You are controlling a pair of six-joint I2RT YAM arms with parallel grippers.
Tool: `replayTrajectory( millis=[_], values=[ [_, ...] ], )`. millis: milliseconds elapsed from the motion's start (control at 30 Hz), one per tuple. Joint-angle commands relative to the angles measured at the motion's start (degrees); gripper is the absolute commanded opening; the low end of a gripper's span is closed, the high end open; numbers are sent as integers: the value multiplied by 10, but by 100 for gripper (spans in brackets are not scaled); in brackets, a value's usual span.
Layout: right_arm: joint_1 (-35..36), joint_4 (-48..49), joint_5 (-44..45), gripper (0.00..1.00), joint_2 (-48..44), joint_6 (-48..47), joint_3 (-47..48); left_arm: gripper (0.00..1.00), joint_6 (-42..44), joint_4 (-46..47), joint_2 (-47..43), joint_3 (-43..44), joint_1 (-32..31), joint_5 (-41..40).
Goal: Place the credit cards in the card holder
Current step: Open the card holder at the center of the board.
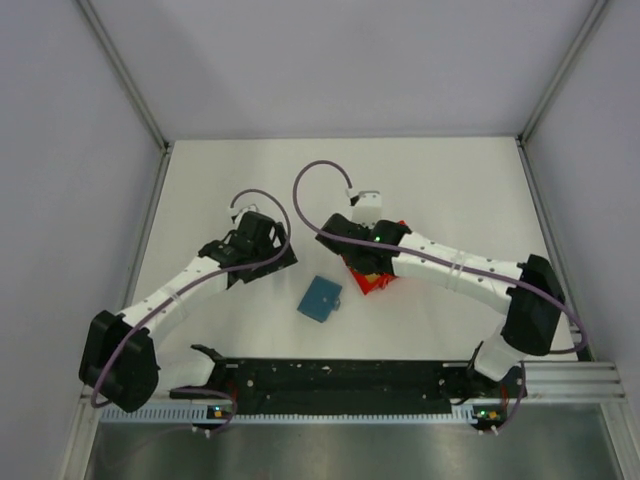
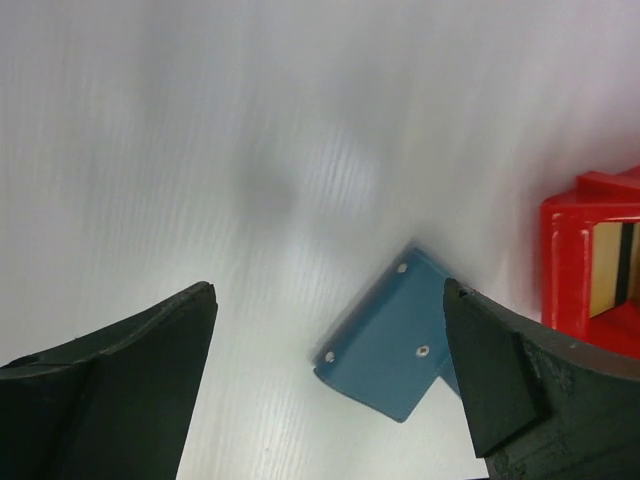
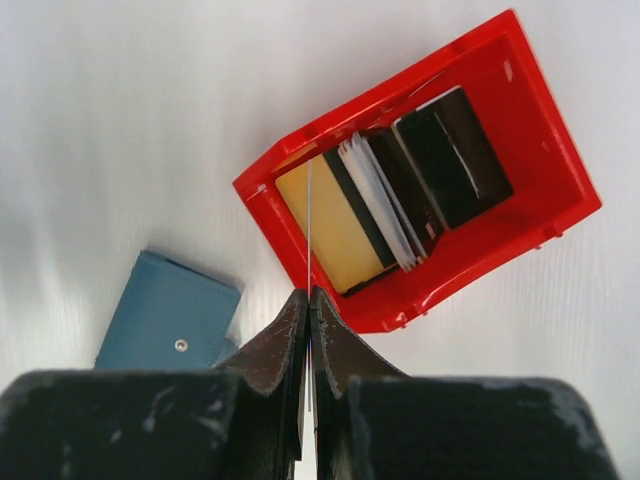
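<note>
Right pincer (image 3: 309,300): pressed shut on one thin credit card (image 3: 310,220), seen edge-on as a pale line, poised over a corner of a red bin (image 3: 470,258) holding further credit cards (image 3: 385,205) leaning in a row, gold, white and black. Left pincer (image 2: 328,290): spread wide, gripping nothing, hovering above the white tabletop (image 3: 120,120). Card holder (image 3: 170,325): teal, flat on the tabletop near the bin but apart from it, between the two arms, partly framed by the left pincer's fingers.
</note>
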Motion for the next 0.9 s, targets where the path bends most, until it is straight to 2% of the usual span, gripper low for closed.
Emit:
replayTrajectory(
  millis=[0,333,567,667,867],
  values=[
    [45,-34,46,0,25,46,45,98,-13,-22,-53,-48,9,-10],
    [104,-32,12,0,102,72,90,98,-30,-41,-115,-122,18,-11],
    [113,-31,-12,0,146,129,105,98,-37,-68,-138,-136,22,-23],
    [113,-31,-40,0,167,110,114,98,-37,-69,-147,-143,22,-17],
    [108,-25,-47,0,124,70,50,98,-38,-61,-152,-155,21,-7]
  ],
)
